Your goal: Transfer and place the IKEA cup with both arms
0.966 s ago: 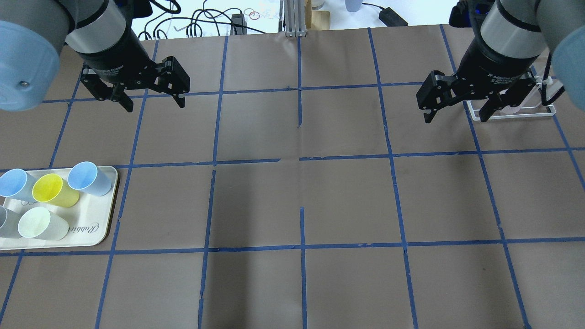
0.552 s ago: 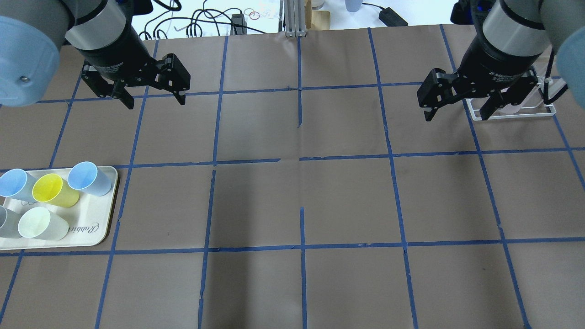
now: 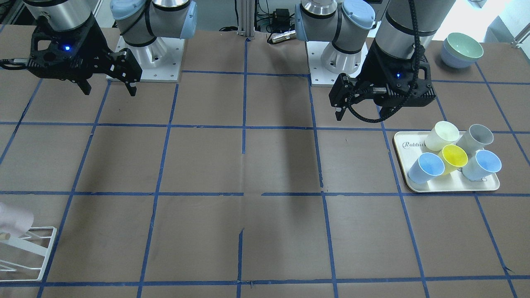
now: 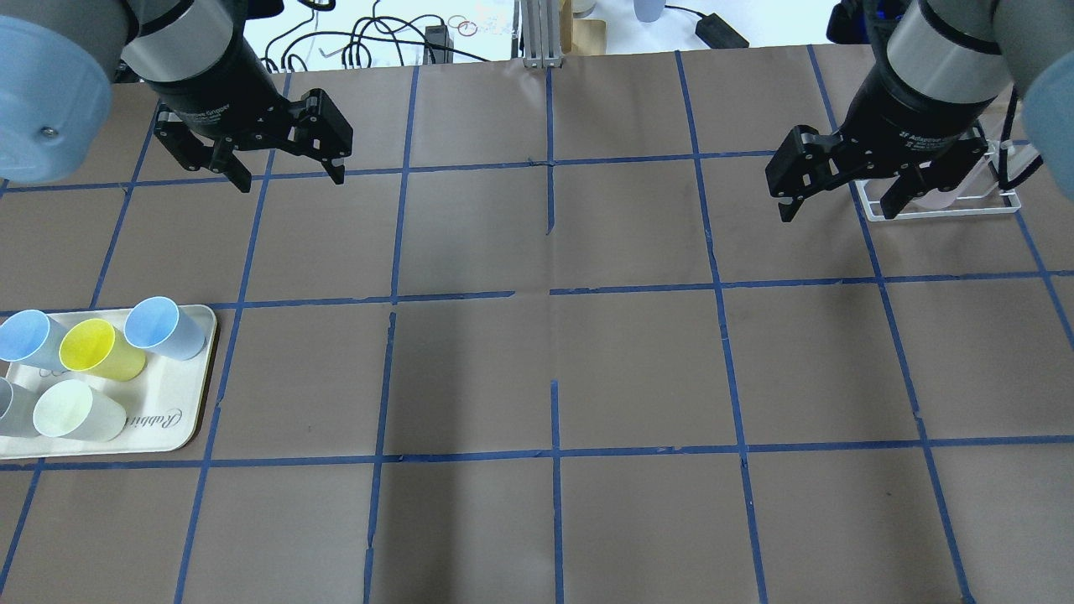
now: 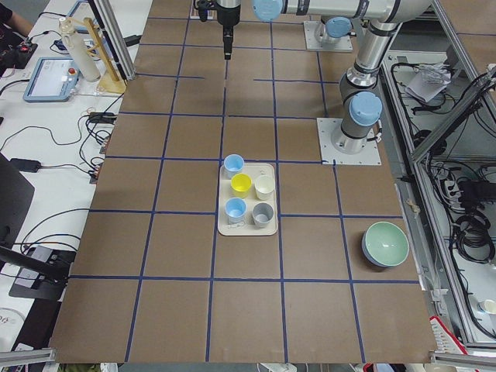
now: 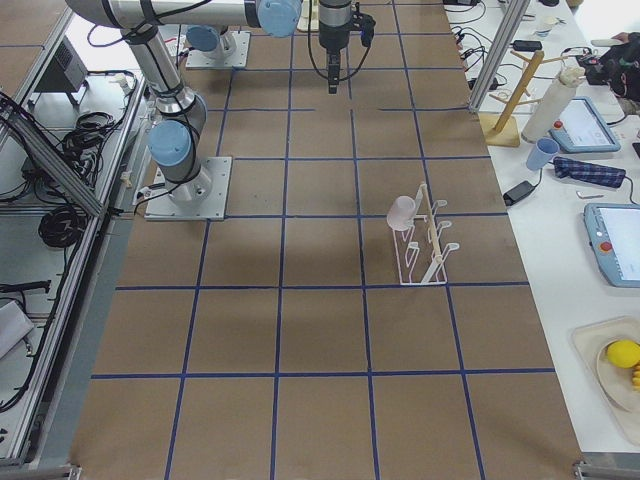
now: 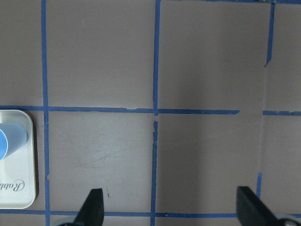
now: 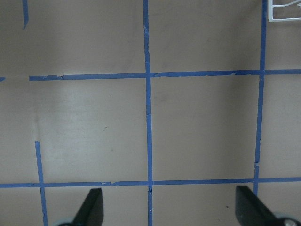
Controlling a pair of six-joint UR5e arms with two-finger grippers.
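The pale pink IKEA cup (image 6: 402, 212) hangs tilted on a white wire rack (image 6: 425, 250) on the robot's right side; it also shows at the front view's left edge (image 3: 12, 219). In the overhead view my right gripper mostly hides it. My right gripper (image 4: 835, 214) is open and empty, hovering high above the table, away from the rack (image 4: 948, 210), and it shows in the front view too (image 3: 109, 92). My left gripper (image 4: 290, 180) is open and empty above bare table, far from the cup. Both wrist views show open fingers over taped paper.
A cream tray (image 4: 189, 419) at the left holds two light blue cups (image 4: 155, 323), a yellow cup (image 4: 88, 344), a cream cup (image 4: 67, 409) and a grey cup. Stacked bowls (image 3: 461, 49) stand near the left arm's base. Blue tape grids the brown table.
My left gripper has moved a little toward the table's far edge, still open. My right gripper has barely shifted and stays open high above the table, away from the rack.
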